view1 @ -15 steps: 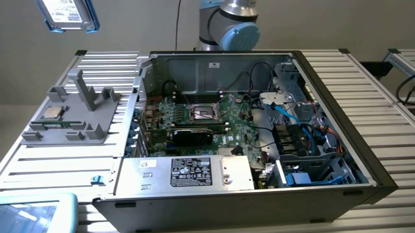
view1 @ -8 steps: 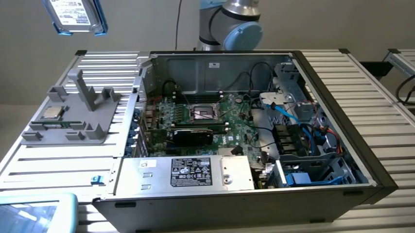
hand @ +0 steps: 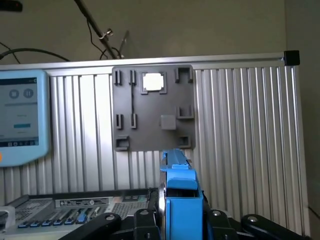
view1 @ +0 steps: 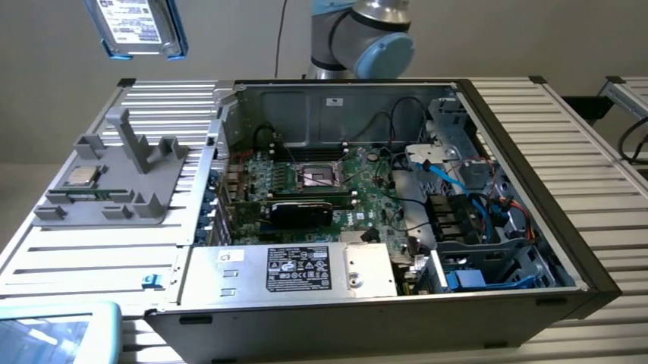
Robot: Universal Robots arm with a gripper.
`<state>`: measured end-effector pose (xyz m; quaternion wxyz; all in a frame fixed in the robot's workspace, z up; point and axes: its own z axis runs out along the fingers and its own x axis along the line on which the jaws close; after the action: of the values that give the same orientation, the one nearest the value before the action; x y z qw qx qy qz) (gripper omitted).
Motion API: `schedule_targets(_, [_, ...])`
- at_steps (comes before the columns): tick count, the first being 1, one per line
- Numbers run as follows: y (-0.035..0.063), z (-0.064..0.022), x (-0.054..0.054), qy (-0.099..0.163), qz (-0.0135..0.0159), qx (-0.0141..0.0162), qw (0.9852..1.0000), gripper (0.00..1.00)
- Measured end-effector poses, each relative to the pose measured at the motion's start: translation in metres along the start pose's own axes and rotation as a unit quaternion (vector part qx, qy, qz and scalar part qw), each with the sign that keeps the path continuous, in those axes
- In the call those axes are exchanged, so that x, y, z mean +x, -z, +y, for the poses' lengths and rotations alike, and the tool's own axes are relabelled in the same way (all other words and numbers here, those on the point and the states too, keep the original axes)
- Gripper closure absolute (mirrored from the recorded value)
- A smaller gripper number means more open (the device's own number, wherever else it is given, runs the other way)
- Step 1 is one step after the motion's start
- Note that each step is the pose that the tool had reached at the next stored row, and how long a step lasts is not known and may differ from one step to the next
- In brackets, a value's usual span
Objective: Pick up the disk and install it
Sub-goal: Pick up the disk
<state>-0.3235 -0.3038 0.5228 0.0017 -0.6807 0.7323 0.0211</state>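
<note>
Wrist view: gripper [hand: 182, 222], half closed, clamps the blue-railed disk [hand: 179, 185]; grey tray [hand: 150, 107] well below it. Best carried firm and level toward the computer case [view1: 303, 102].

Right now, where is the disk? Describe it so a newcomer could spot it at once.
Start at the open computer case, then the grey holder on the slatted table toward the exterior view's left. The disk hangs in the air above that holder: flat, white-labelled, blue rails along its edges, unlike the small square chip on the holder.
</note>
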Motion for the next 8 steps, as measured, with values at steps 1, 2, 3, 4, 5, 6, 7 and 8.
schedule_targets(1, [0.0001, -0.0039, 0.002, 0.0, -0.0003, 0.0, 1.0, 0.63])
schedule_targets(2, [0.0004, -0.0082, 0.004, 0.0, -0.0005, 0.0, 1.0, 0.63])
schedule_targets(3, [0.0005, -0.0118, 0.006, 0.0, -0.0007, 0.0, 1.0, 0.63])
schedule_targets(4, [0.0007, -0.0159, 0.008, 0.0, -0.001, -0.0001, 1.0, 0.63])
schedule_targets(5, [0.0009, -0.0196, 0.01, 0.0, -0.0012, -0.0001, 1.0, 0.63])
schedule_targets(6, [0.001, -0.0236, 0.012, 0.0, -0.0015, -0.0001, 1.0, 0.63])
schedule_targets(7, [0.0012, -0.0273, 0.014, 0.0, -0.0018, -0.0001, 1.0, 0.63])
schedule_targets(8, [0.0014, -0.031, 0.016, 0.0, -0.002, -0.0002, 1.0, 0.63])
